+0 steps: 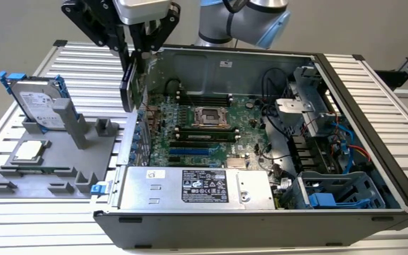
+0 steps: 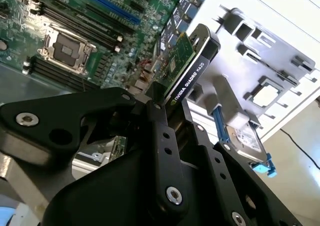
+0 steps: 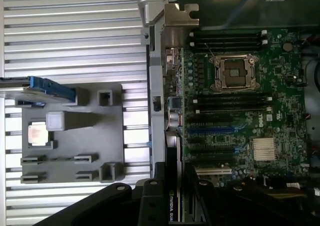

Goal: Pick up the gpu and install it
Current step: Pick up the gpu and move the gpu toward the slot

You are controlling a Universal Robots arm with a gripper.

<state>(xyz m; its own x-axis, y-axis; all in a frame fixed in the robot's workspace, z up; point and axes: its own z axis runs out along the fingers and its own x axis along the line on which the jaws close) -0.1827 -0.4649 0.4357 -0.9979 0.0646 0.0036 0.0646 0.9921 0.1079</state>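
1. Closest to my wrist cameras, the black two-fingered gripper (image 2: 172, 109) is clamped on the gpu (image 2: 189, 60), a flat green circuit-board card with a black cooler block on one face. One finger presses on each face.
2. I see the card held on edge, hanging straight down from the fingers (image 1: 129, 50) in the exterior view. It is in the air above the open black computer case (image 1: 261, 234), over the wall on the exterior view's left, and is not seated in any slot.
3. Just below and beside the card lies the green motherboard (image 3: 280, 116), with its long blue expansion slot (image 3: 212, 130) and the empty square metal processor socket (image 3: 235, 71).
4. Against the case's front wall in the exterior view sits the silver box-shaped power supply (image 1: 189, 186).
5. Outside the case, on the exterior view's left, I see the grey plastic fixture tray (image 1: 19, 170). It holds an upright silver hard drive in a blue frame (image 1: 40, 106) and a small square silver processor chip (image 1: 30, 151).
6. Everything rests on the ribbed aluminium table (image 1: 83, 64).
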